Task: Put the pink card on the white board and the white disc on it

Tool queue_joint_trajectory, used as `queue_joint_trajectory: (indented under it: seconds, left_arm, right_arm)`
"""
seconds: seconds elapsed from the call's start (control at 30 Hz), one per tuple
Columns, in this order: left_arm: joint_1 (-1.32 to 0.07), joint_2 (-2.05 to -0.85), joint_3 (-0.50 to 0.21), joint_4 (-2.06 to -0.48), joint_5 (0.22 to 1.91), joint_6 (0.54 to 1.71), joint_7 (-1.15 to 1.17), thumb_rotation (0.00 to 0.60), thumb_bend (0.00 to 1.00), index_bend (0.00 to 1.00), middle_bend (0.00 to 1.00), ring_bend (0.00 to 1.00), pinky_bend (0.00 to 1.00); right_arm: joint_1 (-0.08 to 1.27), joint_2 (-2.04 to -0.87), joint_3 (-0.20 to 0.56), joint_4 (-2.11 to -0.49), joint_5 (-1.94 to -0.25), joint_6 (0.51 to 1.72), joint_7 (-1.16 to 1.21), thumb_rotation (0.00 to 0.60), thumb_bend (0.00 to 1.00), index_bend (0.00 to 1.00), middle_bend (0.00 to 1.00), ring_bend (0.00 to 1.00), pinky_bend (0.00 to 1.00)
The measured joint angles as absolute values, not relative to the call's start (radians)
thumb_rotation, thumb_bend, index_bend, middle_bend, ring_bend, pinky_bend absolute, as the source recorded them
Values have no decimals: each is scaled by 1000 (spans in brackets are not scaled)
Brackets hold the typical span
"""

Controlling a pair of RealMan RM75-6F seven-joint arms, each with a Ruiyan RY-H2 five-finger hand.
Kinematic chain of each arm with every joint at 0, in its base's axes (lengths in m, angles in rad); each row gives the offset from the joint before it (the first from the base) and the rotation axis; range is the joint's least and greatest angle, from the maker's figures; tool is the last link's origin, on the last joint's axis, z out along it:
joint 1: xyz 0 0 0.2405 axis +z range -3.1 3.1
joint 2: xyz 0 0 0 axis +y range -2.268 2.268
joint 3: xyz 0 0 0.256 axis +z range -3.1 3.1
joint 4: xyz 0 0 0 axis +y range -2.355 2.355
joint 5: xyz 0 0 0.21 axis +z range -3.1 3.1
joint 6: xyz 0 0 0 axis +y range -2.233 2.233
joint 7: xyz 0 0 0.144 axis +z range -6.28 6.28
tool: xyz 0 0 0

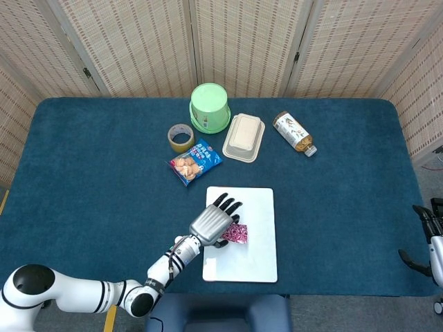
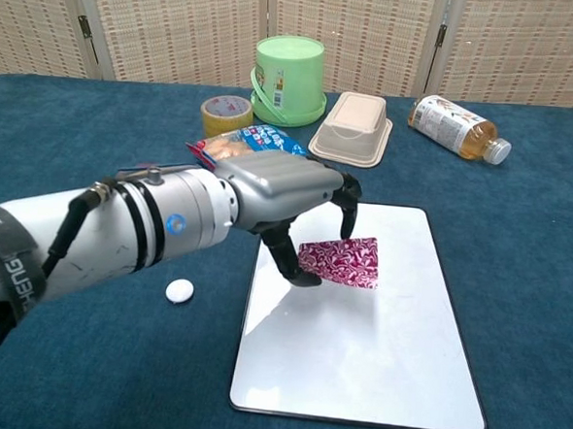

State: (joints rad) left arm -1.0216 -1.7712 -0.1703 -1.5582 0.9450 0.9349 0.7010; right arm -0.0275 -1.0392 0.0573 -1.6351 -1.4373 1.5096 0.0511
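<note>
— Fingers of the left hand reach toward one o'clock in the head view and pinch the pink card over the white board. And the right hand?

— At the right edge, holding nothing, fingers apart. The white disc is hidden from this camera.

— And from the chest?

— There the left hand grips the pink card, magenta with a white pattern, above the white board. The white disc, small and oval, lies on the cloth at nine o'clock of the board.

— Containers?

— Green bucket upside down; beige tray likewise, contents unseen. Bottle holds amber liquid; its label and the snack bag can't be read.
</note>
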Motion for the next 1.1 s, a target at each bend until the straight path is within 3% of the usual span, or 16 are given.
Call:
queue_joint_trajectory:
  seconds: [0.07,0.23,0.63,1.1]
  left_arm:
    - [-1030,-1784,-170,-1548,932,936,719,600,297,228,133,59,0]
    - [-1038,-1794,-163,-1545,912,949,746,600,294,214,128,56,0]
    - [-951,-1651,-93,-1642,995,1018,687,600,296,423,127,71,0]
    - [-819,-1565,55,-1648,1193,1078,611,600,314,460,133,88,0]
  right_arm:
    - [-27,-1039,58,-1635,-1437,1509,52,600,246,92,141,207,159]
    - [-24,-1039,59,-1636,-1439,1506,50,600,245,96,141,207,159]
    - [-14,-1041,60,-1640,-1453,1500,47,600,246,98,141,207,159]
    - [-6,-1042,58,-1650,-1471,1501,38,600,245,100,141,205,159]
